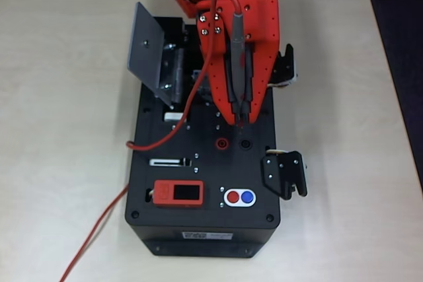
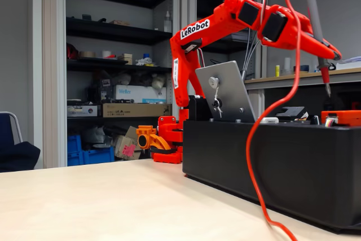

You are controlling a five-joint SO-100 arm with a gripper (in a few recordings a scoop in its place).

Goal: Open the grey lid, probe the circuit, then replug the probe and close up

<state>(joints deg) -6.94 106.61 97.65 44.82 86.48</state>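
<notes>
One black box (image 1: 201, 226) sits mid-table in the overhead view, its long axis running 12 to 6 o'clock, with bare tabletop (image 1: 59, 97) on both flanks and a narrower strip at 6 o'clock. The grey lid (image 1: 147, 53) stands swung up at the box's 10 o'clock corner, tilted outward past the left edge; the fixed view shows its matte plate (image 2: 227, 92) leaning back on the hinge, knob hardware on its face. Beside it, toward 12 o'clock, the opened recess lies largely under the arm, so the circuit cannot be made out. The orange gripper (image 1: 239, 118) reaches from 12 o'clock over the box centre, its fingers clamped on the probe (image 1: 236, 57), a slim grey pen held nearly upright with its tip pointing down. In the fixed view the probe (image 2: 315, 12) hangs clear above the box top. Just toward 6 o'clock from the tip sit a red socket (image 1: 223, 143) and a black socket (image 1: 246, 144). The red cable (image 1: 193, 90) arcs from the probe's upper end, crosses the left edge at 9 o'clock and trails off toward 7 o'clock. Near the 6 o'clock end lie the orange display module (image 1: 178, 193) and a red-and-blue button pair (image 1: 239, 197).
</notes>
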